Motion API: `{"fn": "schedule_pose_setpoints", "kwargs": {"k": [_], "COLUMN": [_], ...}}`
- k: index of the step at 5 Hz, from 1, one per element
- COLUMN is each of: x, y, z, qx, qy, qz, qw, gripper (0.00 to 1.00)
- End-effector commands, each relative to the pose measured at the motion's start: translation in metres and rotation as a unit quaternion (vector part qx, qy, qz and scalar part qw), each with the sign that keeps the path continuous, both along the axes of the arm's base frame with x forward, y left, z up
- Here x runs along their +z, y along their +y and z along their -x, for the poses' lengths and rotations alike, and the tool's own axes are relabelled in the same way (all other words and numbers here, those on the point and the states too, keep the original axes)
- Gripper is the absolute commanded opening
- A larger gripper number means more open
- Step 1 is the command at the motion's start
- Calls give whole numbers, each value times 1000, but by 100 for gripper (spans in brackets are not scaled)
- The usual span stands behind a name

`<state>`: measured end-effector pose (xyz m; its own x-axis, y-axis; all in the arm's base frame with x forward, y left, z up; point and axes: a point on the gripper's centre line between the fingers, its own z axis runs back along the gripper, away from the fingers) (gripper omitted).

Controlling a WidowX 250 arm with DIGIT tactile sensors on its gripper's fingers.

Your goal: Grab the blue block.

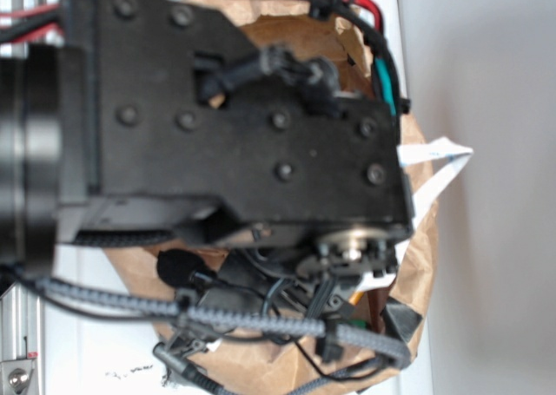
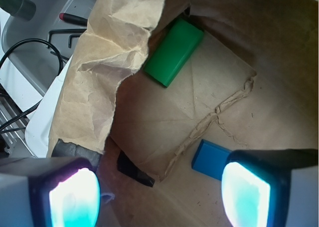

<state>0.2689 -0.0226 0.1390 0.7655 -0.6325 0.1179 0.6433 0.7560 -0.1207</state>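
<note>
Gripper wide open, empty

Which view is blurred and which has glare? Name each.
Exterior: the black arm housing fills the frame, soft and out of focus, hiding the brown paper bag interior. Wrist: the fingers glow blown-out cyan-white; the blue block and green block stay fairly sharp.

We see soft, bright daylight in both views. In the exterior view the black arm fills the frame, blurred and underexposed. In the wrist view the tool's pads glow overexposed cyan-white and out of focus; beyond them the brown paper is sharp, and its raised fold casts a shadow.
</note>
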Motion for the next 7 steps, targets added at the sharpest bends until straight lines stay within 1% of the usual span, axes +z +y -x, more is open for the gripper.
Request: {"fn": "schedule_pose_setpoints", "kwargs": {"k": [1, 2, 3, 4, 5, 6, 7], "x": [19, 2, -17, -14, 14, -3, -33], "y": [-1, 7, 24, 47, 56, 58, 54], "z": [-5, -22, -27, -18, -6, 1, 13], "qx": [13, -15, -68, -110, -133, -139, -160], "qy": [-32, -45, -9, 13, 15, -19, -90], "qz": [-2, -5, 2, 18, 63, 31, 11], "qw": [999, 999, 998, 994, 989, 990, 983], "gripper": [100, 100, 100, 100, 100, 100, 100]}}
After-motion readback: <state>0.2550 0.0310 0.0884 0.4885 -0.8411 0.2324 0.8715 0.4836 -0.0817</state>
